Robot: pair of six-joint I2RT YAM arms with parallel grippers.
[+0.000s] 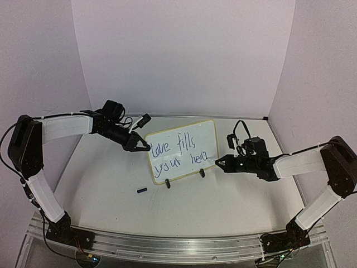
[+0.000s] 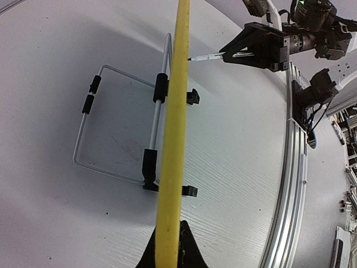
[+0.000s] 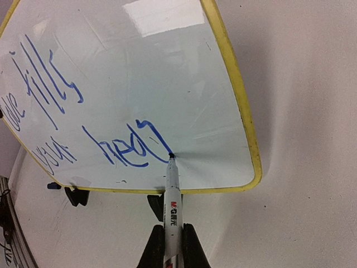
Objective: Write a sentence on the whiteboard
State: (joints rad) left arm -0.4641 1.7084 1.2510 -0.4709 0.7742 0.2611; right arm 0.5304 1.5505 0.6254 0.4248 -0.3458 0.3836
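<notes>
The whiteboard point(image 1: 207, 135) stands upright on two black clip feet point(image 1: 168, 183) in the middle of the table. The sentence point(image 1: 175, 153), in blue, reads about "love fills" over "your hea". My left gripper point(image 1: 141, 148) is shut on the board's left edge; in the left wrist view its yellow rim point(image 2: 175, 128) runs between my jaws point(image 2: 169, 239). My right gripper point(image 1: 218, 163) is shut on a white marker point(image 3: 173, 204). The marker tip touches the board point(image 3: 184, 61) at the end of the last blue word point(image 3: 125, 146). The marker point(image 2: 204, 57) also shows in the left wrist view.
A small black marker cap point(image 1: 142, 190) lies on the table in front of the board's left side. A wire stand point(image 2: 106, 120) props the board from behind. An aluminium rail point(image 1: 167, 245) runs along the near edge. Walls close in the back and both sides.
</notes>
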